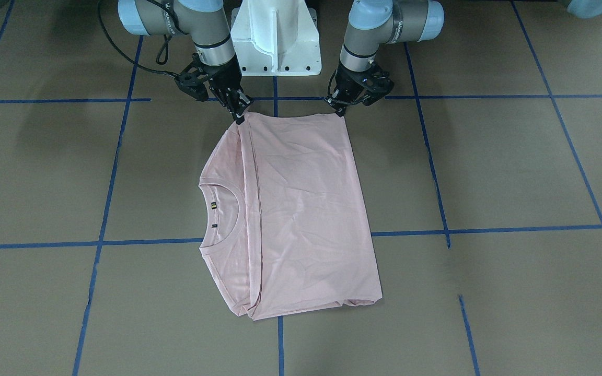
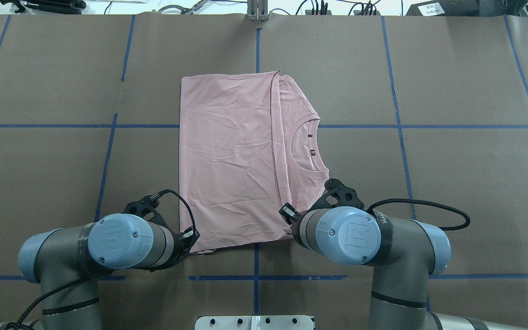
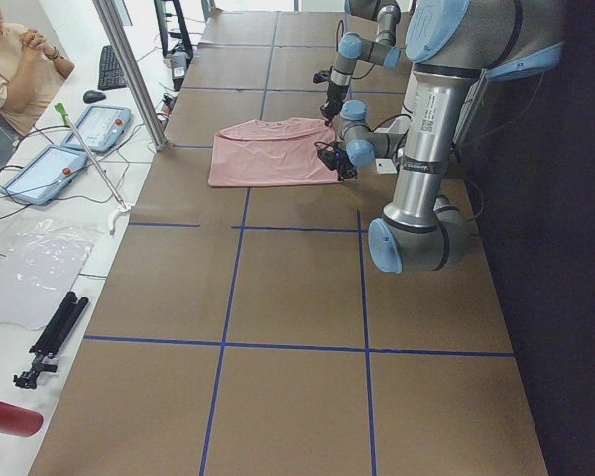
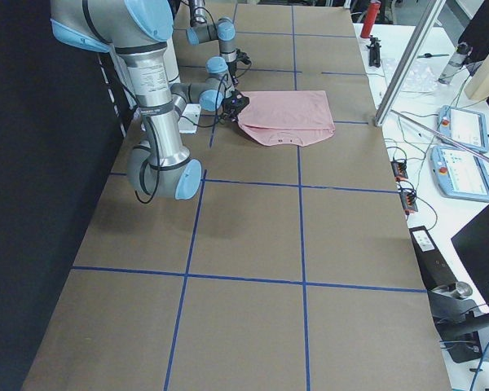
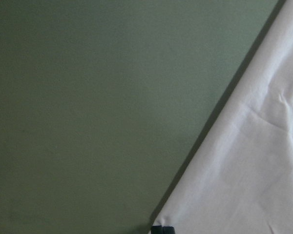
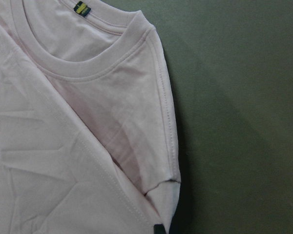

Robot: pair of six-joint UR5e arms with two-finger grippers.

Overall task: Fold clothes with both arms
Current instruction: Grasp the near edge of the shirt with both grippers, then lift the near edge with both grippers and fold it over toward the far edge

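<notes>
Mid-fold, apparently: pale pink T-shirt (image 1: 306, 209) flat at mid-bench (image 1: 489, 167), collar (image 1: 221, 184) toward the robot's right end. Left hand (image 1: 339, 108) and right hand (image 1: 239, 116) pinched shut on its robot-side corners. Next, probably: lift evenly, carry toward the far edge.

Flanking the white pedestal base (image 1: 275, 36), with its row of bolt holes, are the left arm (image 2: 62, 256) and right arm (image 2: 401, 238): silver-grey tubes with light blue joint caps, each embossed with a logo and set with small screws. Looping black cables (image 2: 429, 203) feed the black skeletal left gripper (image 1: 338, 107) and right gripper (image 1: 239, 110).
</notes>
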